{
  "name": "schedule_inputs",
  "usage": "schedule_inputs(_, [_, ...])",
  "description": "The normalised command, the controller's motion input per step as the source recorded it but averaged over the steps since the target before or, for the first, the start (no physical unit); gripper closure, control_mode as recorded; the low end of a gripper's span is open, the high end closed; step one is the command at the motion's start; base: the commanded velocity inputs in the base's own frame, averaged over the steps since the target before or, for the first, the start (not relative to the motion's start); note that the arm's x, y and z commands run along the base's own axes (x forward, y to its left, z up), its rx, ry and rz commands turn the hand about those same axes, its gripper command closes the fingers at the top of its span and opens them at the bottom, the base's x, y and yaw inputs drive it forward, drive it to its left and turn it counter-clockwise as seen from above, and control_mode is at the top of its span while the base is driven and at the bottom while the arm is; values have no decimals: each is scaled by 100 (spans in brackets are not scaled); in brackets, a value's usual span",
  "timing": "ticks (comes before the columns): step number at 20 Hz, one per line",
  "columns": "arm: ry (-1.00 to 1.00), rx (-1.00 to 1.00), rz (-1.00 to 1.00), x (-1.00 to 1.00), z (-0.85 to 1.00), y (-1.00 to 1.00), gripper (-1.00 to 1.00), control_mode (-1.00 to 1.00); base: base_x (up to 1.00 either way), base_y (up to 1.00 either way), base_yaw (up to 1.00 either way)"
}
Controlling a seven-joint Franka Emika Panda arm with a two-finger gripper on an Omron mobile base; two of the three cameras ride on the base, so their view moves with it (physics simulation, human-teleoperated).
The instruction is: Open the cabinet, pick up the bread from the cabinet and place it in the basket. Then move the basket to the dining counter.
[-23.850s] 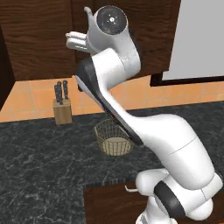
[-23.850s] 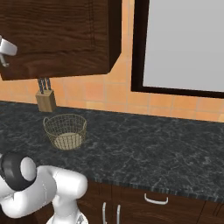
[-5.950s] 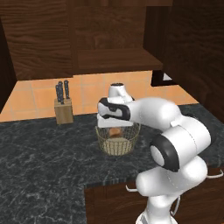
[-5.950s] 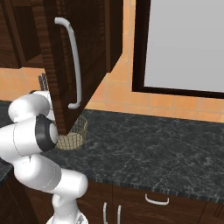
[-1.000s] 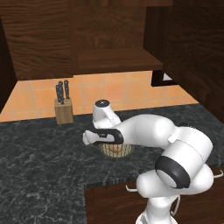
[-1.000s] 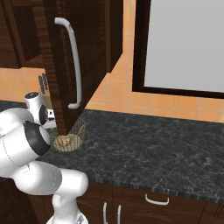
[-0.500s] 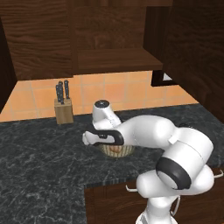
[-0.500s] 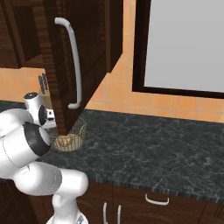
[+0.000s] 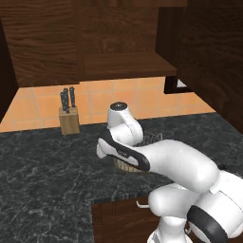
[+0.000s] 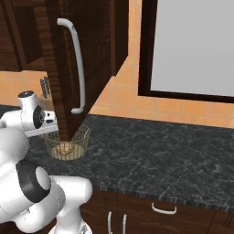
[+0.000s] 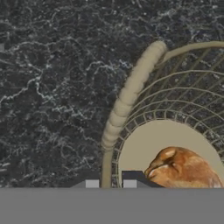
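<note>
Already the cabinet (image 10: pixel 87 50) hangs open and the bread roll (image 11: pixel 186 170) lies inside the wire basket (image 10: pixel 68 142), the end effector (image 11: pixel 110 183) straddling its rim, grip uncertain; carrying remains.

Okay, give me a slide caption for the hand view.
Bread resting in the wire basket on the black counter, pincer straddling the basket's rim.

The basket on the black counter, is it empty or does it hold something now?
Not empty. The basket holds the bread, which lies on its pale base in the hand view and shows through the mesh in the right base view.
</note>
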Motion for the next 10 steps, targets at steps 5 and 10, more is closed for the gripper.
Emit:
schedule_inputs(5, [-2, -1, 0, -94, 86, -8, 100, -100, 0, 0, 0])
schedule_inputs(10, [-12, -1, 2, -74, 94, -25, 100, -100, 0, 0, 0])
